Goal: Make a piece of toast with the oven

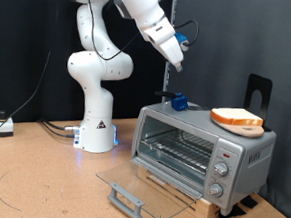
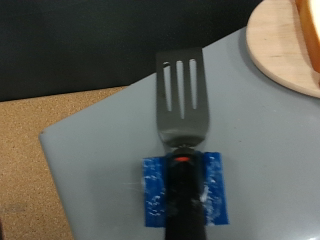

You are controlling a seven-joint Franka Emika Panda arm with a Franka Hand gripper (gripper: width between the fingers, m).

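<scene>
The silver oven (image 1: 244,156) stands on a wooden base with its glass door (image 1: 153,180) folded down open and the wire rack showing inside. The toast (image 1: 237,117) lies on a round wooden plate (image 1: 252,128) on the oven's top, toward the exterior view's right. A black slotted spatula (image 2: 182,95) with a blue-wrapped handle (image 1: 178,102) lies on the oven top's left part. My gripper (image 1: 178,63) hangs above the spatula handle, apart from it. The wrist view looks down at a slant on the spatula; the plate's rim (image 2: 285,50) and a sliver of toast crust (image 2: 312,18) show at its corner.
The robot's white base (image 1: 96,126) stands at the exterior view's left of the oven, with cables on the brown table (image 1: 40,182). A black stand (image 1: 259,92) rises behind the oven. A black curtain hangs at the back.
</scene>
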